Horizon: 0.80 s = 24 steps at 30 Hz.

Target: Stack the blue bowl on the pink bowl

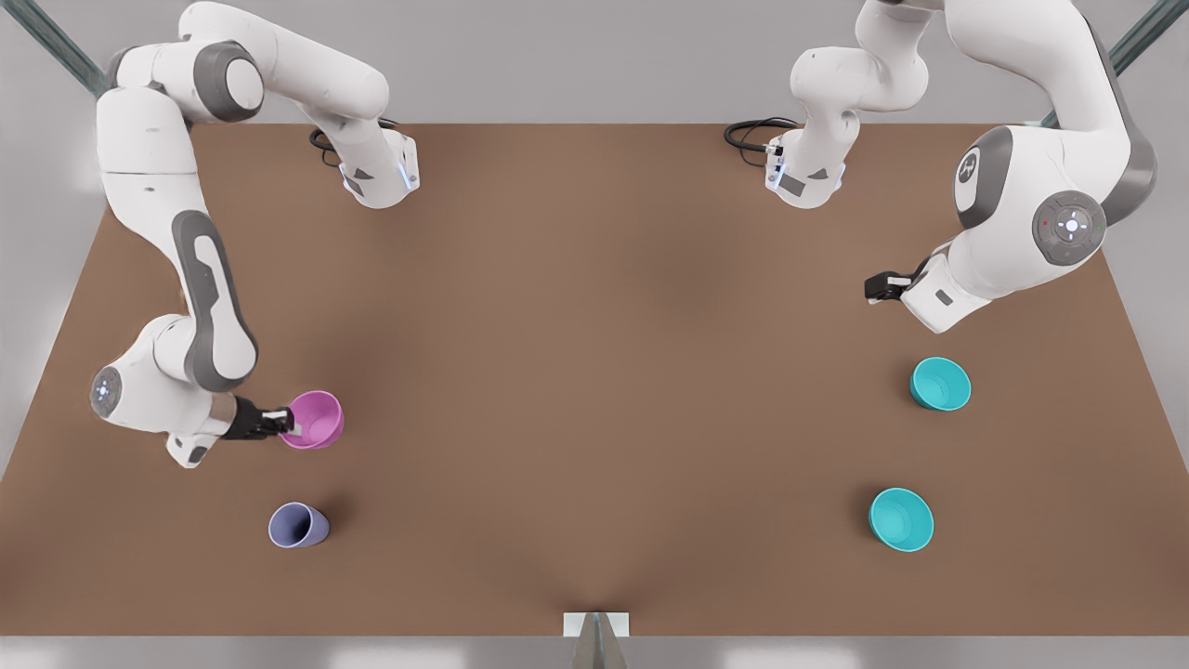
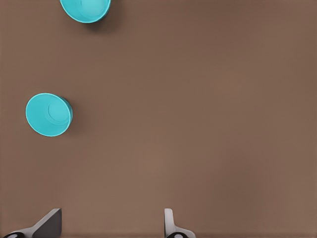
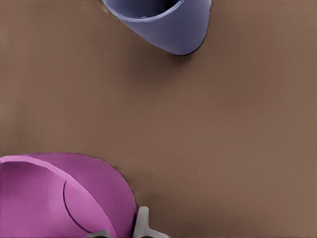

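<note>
Blue bowl (image 1: 940, 383) sits upright on the brown worktop (image 1: 594, 372), near the left gripper (image 1: 873, 286) but clear of its fingers. It is the closer of two matching teal bowls. The second teal bowl (image 1: 901, 519) stands farther out from the fingers, well apart from the first. In the left wrist view the blue bowl (image 2: 48, 114) lies ahead of the fingers (image 2: 49, 220) and off to one side, and the second teal bowl (image 2: 85, 10) lies beyond it. The left gripper (image 2: 111, 218) has its fingers spread wide with bare worktop (image 2: 208, 124) between them, and it holds nothing.

On the front view's left, the right gripper (image 1: 290, 423) grips the pink bowl (image 1: 314, 420) by its rim. In the right wrist view the right gripper (image 3: 119, 230) has one finger outside the wall of the pink bowl (image 3: 59, 198) and the other inside it. I cannot tell whether the pink bowl touches the worktop. A lavender cup (image 1: 297, 525) stands ahead of these fingers, apart from the pink bowl; the right wrist view shows the lavender cup (image 3: 163, 25) too.
</note>
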Each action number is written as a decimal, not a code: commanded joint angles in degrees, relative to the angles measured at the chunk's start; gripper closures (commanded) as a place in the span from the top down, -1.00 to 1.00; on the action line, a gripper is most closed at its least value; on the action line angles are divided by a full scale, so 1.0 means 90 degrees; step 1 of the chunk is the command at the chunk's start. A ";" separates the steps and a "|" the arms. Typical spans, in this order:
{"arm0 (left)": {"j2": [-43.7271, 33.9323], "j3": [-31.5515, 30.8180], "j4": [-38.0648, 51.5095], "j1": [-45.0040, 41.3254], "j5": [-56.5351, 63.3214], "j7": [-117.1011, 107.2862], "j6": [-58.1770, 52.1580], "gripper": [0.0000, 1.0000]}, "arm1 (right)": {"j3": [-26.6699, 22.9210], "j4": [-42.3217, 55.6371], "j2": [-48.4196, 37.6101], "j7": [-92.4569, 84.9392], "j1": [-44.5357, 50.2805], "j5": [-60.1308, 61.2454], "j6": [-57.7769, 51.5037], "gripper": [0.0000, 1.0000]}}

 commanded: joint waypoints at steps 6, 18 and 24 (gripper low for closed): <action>0.0052 0.0003 0.0003 0.0021 0.0015 0.0007 0.0008 1.00 | 0.0012 0.0883 0.0498 0.7432 0.3008 0.0321 0.0087 -0.57; 0.2738 0.0550 0.0003 0.2707 -0.0786 0.5085 0.3025 1.00 | -0.0037 0.2260 0.2227 0.9728 0.4903 0.0204 0.1553 -0.57; 0.3402 0.0872 -0.0339 0.2716 -0.0981 0.5720 0.3992 1.00 | -0.0017 0.2475 0.1798 0.9776 0.4815 0.0263 0.1533 0.99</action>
